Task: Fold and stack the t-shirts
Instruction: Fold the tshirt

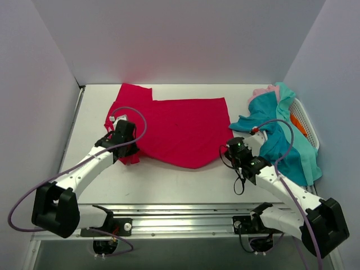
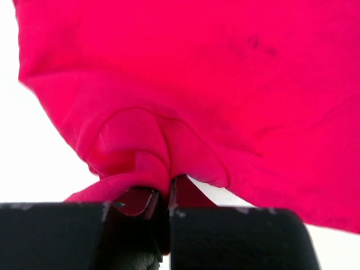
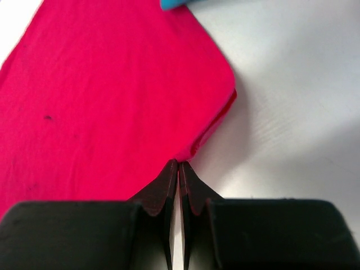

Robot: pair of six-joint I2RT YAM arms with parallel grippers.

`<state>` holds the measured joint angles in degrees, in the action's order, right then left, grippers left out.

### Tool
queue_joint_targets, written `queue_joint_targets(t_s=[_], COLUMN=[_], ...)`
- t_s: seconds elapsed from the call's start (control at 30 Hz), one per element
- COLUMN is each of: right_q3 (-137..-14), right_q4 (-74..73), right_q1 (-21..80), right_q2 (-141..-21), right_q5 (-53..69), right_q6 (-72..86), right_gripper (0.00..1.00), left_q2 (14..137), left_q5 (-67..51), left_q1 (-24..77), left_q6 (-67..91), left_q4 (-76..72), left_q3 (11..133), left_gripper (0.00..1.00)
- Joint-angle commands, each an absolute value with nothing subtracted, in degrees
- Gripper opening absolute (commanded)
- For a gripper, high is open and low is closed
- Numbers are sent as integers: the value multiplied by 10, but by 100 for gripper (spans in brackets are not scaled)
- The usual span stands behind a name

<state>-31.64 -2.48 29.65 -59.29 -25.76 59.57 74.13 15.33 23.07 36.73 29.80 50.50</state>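
Note:
A crimson red t-shirt [image 1: 180,129] lies spread out on the white table [image 1: 169,180], one sleeve pointing to the back left. At the shirt's left edge, my left gripper [image 1: 132,149] is shut on a bunched fold of red cloth [image 2: 225,84], which swells out just past the fingertips [image 2: 169,191]. My right gripper [image 1: 229,147] is at the shirt's right front edge. Its jaws are shut, with the tips [image 3: 179,164] pinching the very hem of the red shirt [image 3: 101,101]. Several teal t-shirts [image 1: 281,140] and a pale pink one [image 1: 264,91] lie heaped at the right.
A white slotted basket [image 1: 304,121] stands at the right wall under the teal heap, which spills over its rim toward the right arm. A teal corner [image 3: 174,3] shows at the top of the right wrist view. White walls enclose the table on three sides.

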Motion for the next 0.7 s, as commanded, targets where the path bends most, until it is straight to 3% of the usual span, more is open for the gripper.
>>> queue_joint_targets(t_s=[0.0, 0.33, 0.47, 0.53, 0.57, 0.6, 0.63, 0.67], right_q3=[-372, -509, -602, -693, -730, -770, -844, -873], right_q4=[-9, 41, 54, 30, 14, -6, -60, -79], right_q1=[294, 250, 204, 177, 169, 163, 155, 152], right_q2=[-631, -819, -977, -1044, -1110, -1141, -1171, -1212], right_q5=[-318, -359, -351, -337, -332, -331, -335, -337], right_q6=[573, 541, 534, 533, 532, 528, 526, 526], right_gripper=[0, 0, 0, 1, 14, 35, 97, 100], left_q2=[773, 938, 1047, 1130, 1160, 1187, 1237, 1257], left_q5=[132, 43, 12, 6, 3, 2, 3, 14], left_q1=[211, 127, 88, 69, 62, 57, 52, 41], left_q6=[338, 285, 263, 246, 239, 235, 232, 233], left_q4=[262, 263, 292, 337, 354, 373, 414, 425], left_q3=[554, 698, 832, 898, 934, 1005, 1039, 1068], left_gripper=[2, 2, 3, 39, 92, 94, 94, 94])
